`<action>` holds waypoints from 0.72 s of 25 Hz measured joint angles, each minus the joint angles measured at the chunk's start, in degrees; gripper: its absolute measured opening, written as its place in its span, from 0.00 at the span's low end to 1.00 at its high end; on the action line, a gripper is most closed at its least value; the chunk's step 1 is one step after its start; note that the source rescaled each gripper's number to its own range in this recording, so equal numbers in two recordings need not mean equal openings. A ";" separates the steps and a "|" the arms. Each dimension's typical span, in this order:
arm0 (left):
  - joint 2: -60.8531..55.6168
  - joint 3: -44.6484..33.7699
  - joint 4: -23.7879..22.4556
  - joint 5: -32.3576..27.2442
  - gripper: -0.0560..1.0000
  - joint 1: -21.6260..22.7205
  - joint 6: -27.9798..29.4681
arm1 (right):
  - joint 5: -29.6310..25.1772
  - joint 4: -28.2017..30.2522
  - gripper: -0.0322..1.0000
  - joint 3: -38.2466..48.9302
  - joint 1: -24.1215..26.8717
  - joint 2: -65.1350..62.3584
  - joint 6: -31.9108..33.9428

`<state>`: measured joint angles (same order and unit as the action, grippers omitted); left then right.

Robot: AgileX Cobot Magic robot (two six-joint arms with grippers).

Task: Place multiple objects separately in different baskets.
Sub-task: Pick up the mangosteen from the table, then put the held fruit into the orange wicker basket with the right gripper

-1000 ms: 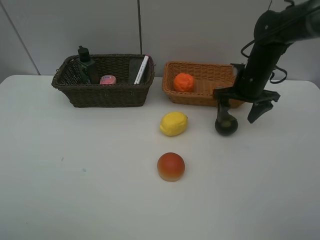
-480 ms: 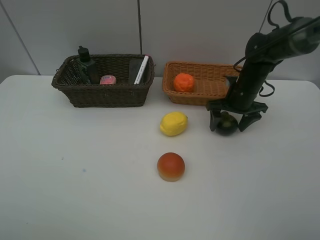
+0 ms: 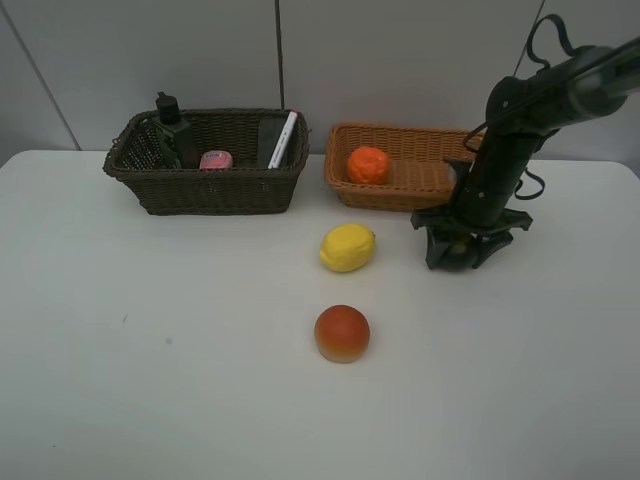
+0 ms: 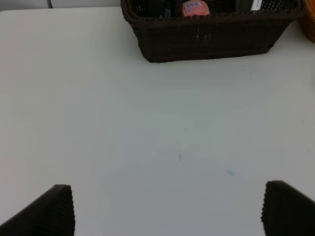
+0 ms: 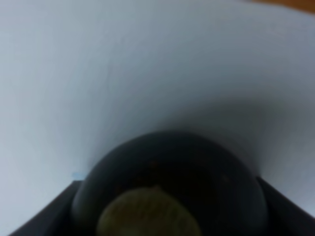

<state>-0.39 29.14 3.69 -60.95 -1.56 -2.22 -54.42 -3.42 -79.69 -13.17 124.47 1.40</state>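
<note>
A: Right gripper, right of centre in the overhead view. What is it on?

B: The dark mangosteen. The fruit sits on the white table, just in front of the light orange-tan basket. The fingers are drawn in against both of its flanks. It looks pinched but not yet lifted.

A: How will it handle?

B: My guess is a hard, smooth, round rind, light, and rigid enough for a firm squeeze. The risk is rolling or squirting out if the pads sit above or below the widest part.

A: Best hold?

B: Across the equator, as it appears now, with the pale stem cap facing up into the wrist camera. Keep the pads off that cap, since it is uneven.

A: Other arm?

B: Left gripper is spread wide with nothing between the tips, over bare table in front of the dark brown basket.

A: Anything else loose?

B: The yellow lemon at centre and the red-orange fruit below it. The orange lies in the light basket.
</note>
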 joint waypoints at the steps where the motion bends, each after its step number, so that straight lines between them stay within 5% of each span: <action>1: 0.00 0.00 0.00 0.00 1.00 0.00 0.00 | -0.45 0.00 0.13 0.00 0.00 0.00 0.01; 10: 0.00 0.00 0.00 0.00 1.00 0.00 0.00 | -5.49 -0.23 0.13 -2.04 0.00 -4.28 -0.18; 18: 0.00 0.00 0.00 0.00 1.00 0.00 0.00 | -7.67 6.20 0.13 -18.98 0.06 -5.29 2.38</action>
<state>-0.39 29.14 3.69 -60.95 -1.56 -2.22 -62.10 2.79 -98.67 -13.12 119.19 3.78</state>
